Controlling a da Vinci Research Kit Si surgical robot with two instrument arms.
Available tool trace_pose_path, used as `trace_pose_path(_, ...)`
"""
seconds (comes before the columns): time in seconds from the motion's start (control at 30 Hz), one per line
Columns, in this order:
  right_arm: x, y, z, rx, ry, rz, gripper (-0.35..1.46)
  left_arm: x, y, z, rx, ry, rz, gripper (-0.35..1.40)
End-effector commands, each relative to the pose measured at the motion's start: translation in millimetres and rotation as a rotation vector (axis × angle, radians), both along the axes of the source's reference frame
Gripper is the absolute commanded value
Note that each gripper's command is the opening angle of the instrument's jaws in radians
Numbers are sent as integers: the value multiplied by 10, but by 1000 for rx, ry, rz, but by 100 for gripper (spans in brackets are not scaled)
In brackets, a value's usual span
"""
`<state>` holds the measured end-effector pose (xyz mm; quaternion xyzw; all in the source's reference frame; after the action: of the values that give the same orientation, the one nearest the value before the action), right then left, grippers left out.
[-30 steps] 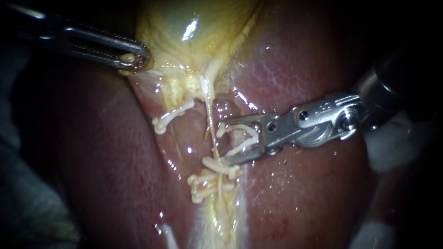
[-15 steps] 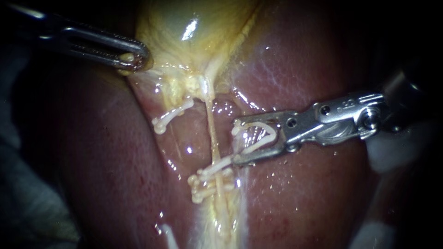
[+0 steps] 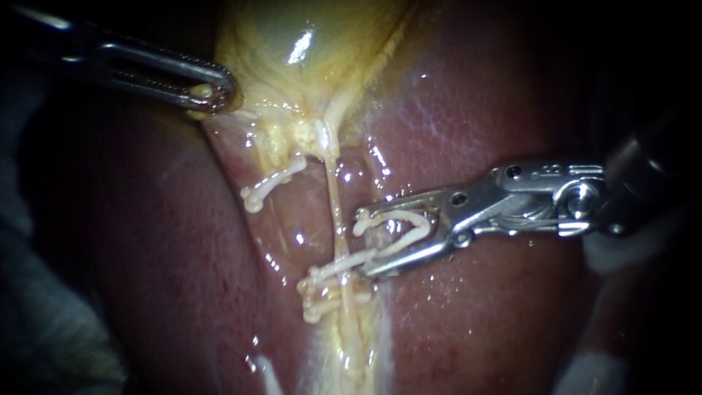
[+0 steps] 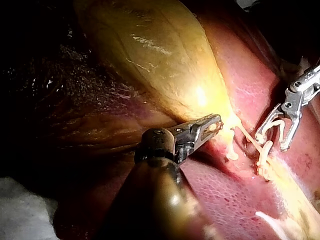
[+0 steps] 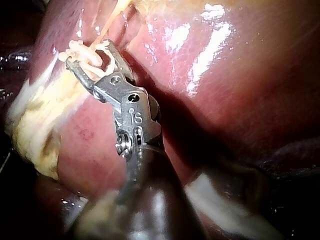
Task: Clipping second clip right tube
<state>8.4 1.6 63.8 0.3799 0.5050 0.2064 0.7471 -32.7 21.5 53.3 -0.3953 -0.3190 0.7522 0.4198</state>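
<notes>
Right tube [image 3: 334, 197]: thin, pale straw-coloured strand, running from the neck of the pale yellow glistening gallbladder [image 3: 292, 44] down over the dark red wet liver [image 3: 475, 314] into a cluster of white closed clips [image 3: 325, 289] on its lower stretch.

Right instrument [image 3: 362, 243]: slender silver shaft with a hinged metal end effector, entering from the right, almost level. Jaws spread, each bearing on one leg of a white V-shaped plastic clip [image 3: 418, 219] carried between them, mouth toward the tube.

Key relation: right tube just beyond the jaw tips, on the far side from the shaft, outside the clip's mouth. Tube's long axis near upright in the endoscope view, crossing the end effector's axis almost squarely. Lower tip touching or just beside the topmost clip of the cluster; cannot tell which.

Left instrument [image 3: 212, 93]: dark shaft with a slotted metal end effector, closed on the gallbladder's edge, well apart from the tube. Of the two, the right instrument far nearer.

Single white closed clip [image 3: 272, 181]: beside the tube, near the gallbladder's neck, not involved.

Change: a second ago, jaw tips just short of the tube; half a second ago, drawn back and higher; now advanced again and lower, tips short of the tube. No shift in the left instrument.

Next move, as a judgement: short advance to seat the tube deep in the clip, above the cluster, before closing.
</notes>
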Motion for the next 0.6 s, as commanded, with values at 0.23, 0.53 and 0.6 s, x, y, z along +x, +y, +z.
trace_pose_path(0.23,11,-10,16,58,-27,6,49,0,0,1,0,0,0,-35)
trace_pose_path(0.53,17,-18,38,87,-44,18,49,0,0,1,0,0,0,-35)
trace_pose_path(0.6,18,-18,39,99,-40,25,49,0,0,1,0,0,0,-35)
